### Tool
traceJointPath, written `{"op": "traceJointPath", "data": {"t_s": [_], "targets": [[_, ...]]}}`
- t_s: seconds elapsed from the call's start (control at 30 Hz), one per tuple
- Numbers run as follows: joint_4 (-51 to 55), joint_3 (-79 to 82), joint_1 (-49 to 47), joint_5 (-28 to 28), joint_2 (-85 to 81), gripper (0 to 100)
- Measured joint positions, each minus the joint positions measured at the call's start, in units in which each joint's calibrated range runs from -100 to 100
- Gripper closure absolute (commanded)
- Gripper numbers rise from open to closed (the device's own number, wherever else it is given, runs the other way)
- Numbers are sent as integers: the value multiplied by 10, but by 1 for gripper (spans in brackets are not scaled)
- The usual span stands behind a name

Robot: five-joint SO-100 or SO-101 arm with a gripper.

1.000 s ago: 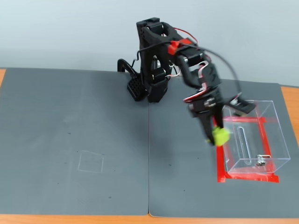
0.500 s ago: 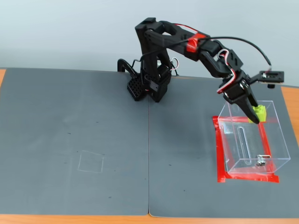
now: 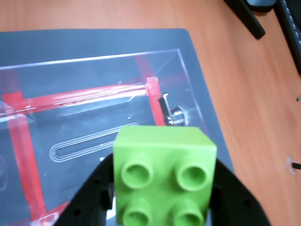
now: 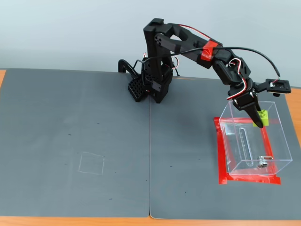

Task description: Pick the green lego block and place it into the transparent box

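My gripper [image 4: 260,120] is shut on the green lego block [image 4: 264,117], holding it just above the open top of the transparent box [image 4: 254,143] at the right of the fixed view. In the wrist view the lime block [image 3: 164,174] fills the lower middle with its four studs facing the camera, and my black fingers [image 3: 91,193] clamp it from both sides. Below it the transparent box [image 3: 94,94] shows its slot, metal latch [image 3: 173,115] and red tape.
Red tape [image 4: 221,165] frames the box base on the grey mat [image 4: 75,141]. The arm base [image 4: 150,84] stands at the back centre. A faint square outline [image 4: 91,163] marks the left mat. Orange table [image 3: 254,103] lies beyond the mat's edge.
My gripper has carried the green block up from beside the box's left wall to over its open top, then shifted slightly right and lower.
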Motion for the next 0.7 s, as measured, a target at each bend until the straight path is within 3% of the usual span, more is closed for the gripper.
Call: {"op": "traceJointPath", "data": {"t_s": [0.57, 0.7], "targets": [[-41, 0, -1, 0, 14, 90], [-41, 0, -1, 0, 14, 82]]}}
